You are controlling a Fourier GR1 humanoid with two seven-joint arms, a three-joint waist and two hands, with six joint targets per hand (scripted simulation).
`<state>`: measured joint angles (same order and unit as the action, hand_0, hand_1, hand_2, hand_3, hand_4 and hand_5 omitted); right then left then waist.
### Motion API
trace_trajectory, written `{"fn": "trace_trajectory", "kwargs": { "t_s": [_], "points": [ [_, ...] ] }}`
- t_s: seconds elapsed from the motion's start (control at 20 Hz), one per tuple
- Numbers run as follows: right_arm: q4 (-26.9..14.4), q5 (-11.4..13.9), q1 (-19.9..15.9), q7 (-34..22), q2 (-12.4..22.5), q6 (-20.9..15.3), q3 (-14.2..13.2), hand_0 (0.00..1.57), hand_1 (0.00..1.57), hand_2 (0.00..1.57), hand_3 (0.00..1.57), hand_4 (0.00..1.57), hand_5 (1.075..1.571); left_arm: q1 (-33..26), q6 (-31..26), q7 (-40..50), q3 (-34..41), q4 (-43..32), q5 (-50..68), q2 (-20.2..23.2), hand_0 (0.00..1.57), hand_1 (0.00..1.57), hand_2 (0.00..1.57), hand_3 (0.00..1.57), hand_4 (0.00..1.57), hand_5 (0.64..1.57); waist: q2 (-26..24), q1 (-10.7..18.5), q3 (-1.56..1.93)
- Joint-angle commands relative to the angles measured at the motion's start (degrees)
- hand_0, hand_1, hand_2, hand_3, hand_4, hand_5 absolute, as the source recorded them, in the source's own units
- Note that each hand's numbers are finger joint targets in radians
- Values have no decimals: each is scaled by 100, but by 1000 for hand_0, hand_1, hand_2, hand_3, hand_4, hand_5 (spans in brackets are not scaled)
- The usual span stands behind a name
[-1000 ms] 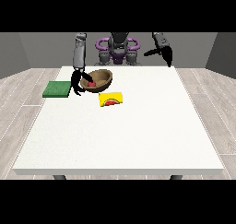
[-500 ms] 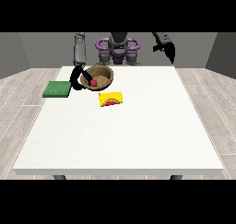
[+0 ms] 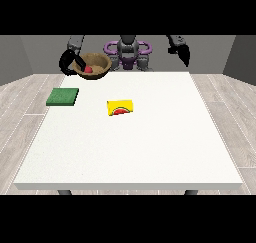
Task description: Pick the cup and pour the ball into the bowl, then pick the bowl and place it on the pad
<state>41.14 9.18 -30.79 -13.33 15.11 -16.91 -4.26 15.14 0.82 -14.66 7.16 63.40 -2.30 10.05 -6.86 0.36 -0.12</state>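
Note:
The brown bowl (image 3: 94, 65) hangs well above the table's far left, tilted towards the camera, with the red ball (image 3: 88, 69) inside it. The hand at the view's left (image 3: 68, 62) holds the bowl by its left rim, fingers curled round it. The green pad (image 3: 63, 96) lies flat on the table at the left, below and in front of the bowl. A yellow cup (image 3: 120, 107) lies on its side near the table's middle, a red print showing on its side. The hand at the view's right (image 3: 183, 53) is raised high above the far right edge, holding nothing.
The white table (image 3: 150, 147) stretches wide towards the camera. The robot's torso (image 3: 128, 54) stands behind the far edge, between the two arms.
The hand at the view's left has lifted the bowl with the ball from table height up and a little to the left. The other hand stayed raised at the right.

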Motion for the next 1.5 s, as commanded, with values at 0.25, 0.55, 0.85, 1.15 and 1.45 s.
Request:
{"fn": "trace_trajectory", "kwargs": {
  "t_s": [0.25,0.55,0.85,1.15,1.45],
  "points": [
    [295,-443,-39,313,1017,728,-730,1571,1571,1571,466,834,1570,136,135,-496,14,175,-2,-151,0,0,0,0,1051,1435,836,118,13],
    [-112,-728,115,998,1833,1110,-1317,1571,1571,1571,0,911,1571,631,-894,-140,872,562,921,965,0,0,0,0,1311,1525,1326,479,18],
    [91,-630,328,1305,1574,804,-1247,1571,1571,1571,0,820,1570,580,-1835,-429,1989,-263,1632,2317,0,0,0,0,1280,1571,1521,428,10],
    [-113,-888,-16,1576,1787,877,-1605,1571,1571,1571,0,757,1567,657,-2431,-914,2380,-909,1976,2778,0,0,0,0,1209,1563,2063,488,13],
    [-756,-906,-48,1529,2207,405,-2023,1218,1218,1411,1299,0,1553,417,-2485,-1047,2251,-497,1980,2579,0,0,0,0,1188,1558,2188,794,18]
  ]
}}
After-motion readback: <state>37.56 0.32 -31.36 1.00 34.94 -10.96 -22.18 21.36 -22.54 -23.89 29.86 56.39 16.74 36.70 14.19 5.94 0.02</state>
